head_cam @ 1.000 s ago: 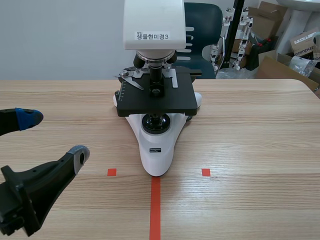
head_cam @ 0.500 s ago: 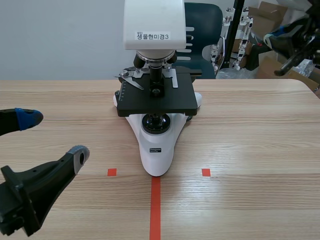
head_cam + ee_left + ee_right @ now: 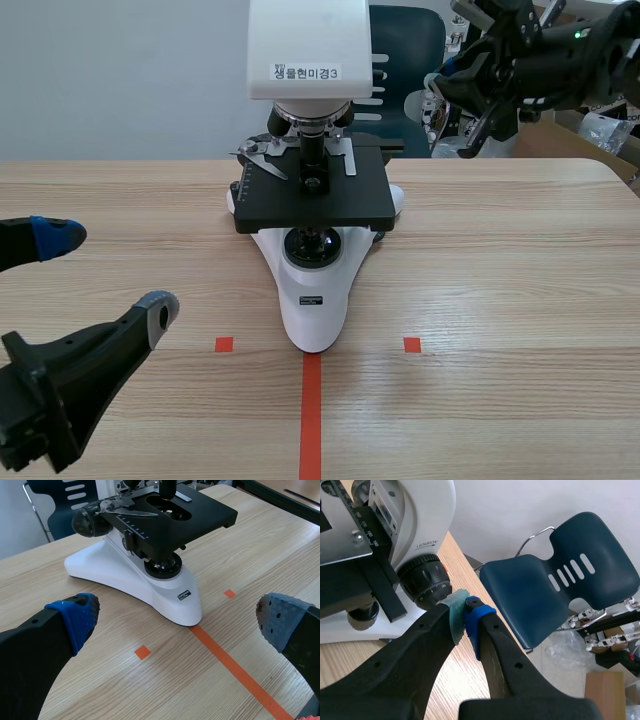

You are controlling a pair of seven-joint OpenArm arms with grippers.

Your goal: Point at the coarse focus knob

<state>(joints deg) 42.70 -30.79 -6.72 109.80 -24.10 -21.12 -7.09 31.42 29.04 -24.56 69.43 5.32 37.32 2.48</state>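
Note:
A white microscope (image 3: pixel 312 290) with a black stage stands mid-table. Its coarse focus knob (image 3: pixel 426 582) is black and ridged and sits low on the side of the white arm. My right gripper (image 3: pixel 465 611) is shut, and its pads are well clear of that knob. In the scene view the right gripper (image 3: pixel 450 78) hangs raised behind the microscope's right side. My left gripper (image 3: pixel 105 272) stands open near the table's front left, holding nothing. The microscope (image 3: pixel 150 575) lies ahead of the left gripper (image 3: pixel 175 622).
A dark blue chair (image 3: pixel 560 580) stands behind the table beyond the knob. Cardboard boxes (image 3: pixel 545 135) and clutter sit at the back right. Bare wooden table (image 3: pixel 500 260) spreads right of the microscope.
The right arm has come into the scene view at the top right and moved left toward the back of the microscope. The left arm has kept still.

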